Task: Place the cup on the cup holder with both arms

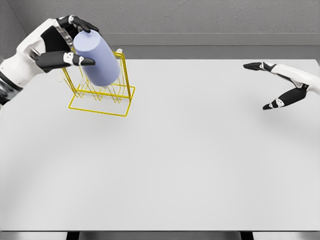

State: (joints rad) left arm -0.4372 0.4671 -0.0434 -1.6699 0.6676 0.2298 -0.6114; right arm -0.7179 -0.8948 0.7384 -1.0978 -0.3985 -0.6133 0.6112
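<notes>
In the upper left of the frame the left hand [60, 42] is clamped on the cup [97, 57], black fingers [82, 24] curled over its top end and the thumb pressed against its side lower down. The cup is pale lavender and tilted, its upper end toward the hand and its lower end slanting down to the right. It hangs in front of the upper part of the holder [102, 97], a yellow wire rack with a rectangular base frame lying flat on the table [175, 165]. Whether the cup touches the wires cannot be told; it overlaps them in this view. The rack sits near the table's far left corner, close to the back edge and a little in from the left edge.

At the right of the frame the right hand [282, 85] hovers above the table near its right edge, fingers spread apart and holding nothing, one finger pointing left, the thumb lower.

Between the rack and the right hand the white tabletop lies bare, as does the whole lower half of the frame down to the near edge. Behind the far edge runs a grey wall.
</notes>
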